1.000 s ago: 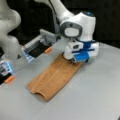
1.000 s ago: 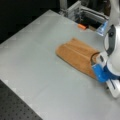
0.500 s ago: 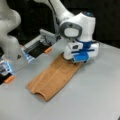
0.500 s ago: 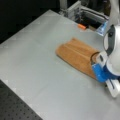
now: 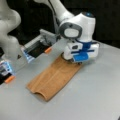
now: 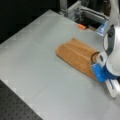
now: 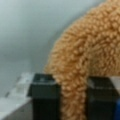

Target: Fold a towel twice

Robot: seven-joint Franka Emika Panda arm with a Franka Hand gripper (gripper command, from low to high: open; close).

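- Here we see the grey table (image 5: 100,95) (image 6: 37,62), with the white Franka arm (image 5: 75,27) bent low over it in both front views.
- On the table we find the towel (image 5: 53,78) (image 6: 75,53) (image 7: 90,50), a long orange-tan strip already folded, its doubled end rounded at a front view's bottom.
- At the towel's other end we see the gripper (image 5: 71,59) (image 7: 72,97); in the wrist view its dark fingers (image 7: 45,92) are clamped on a bunched ridge of terry.
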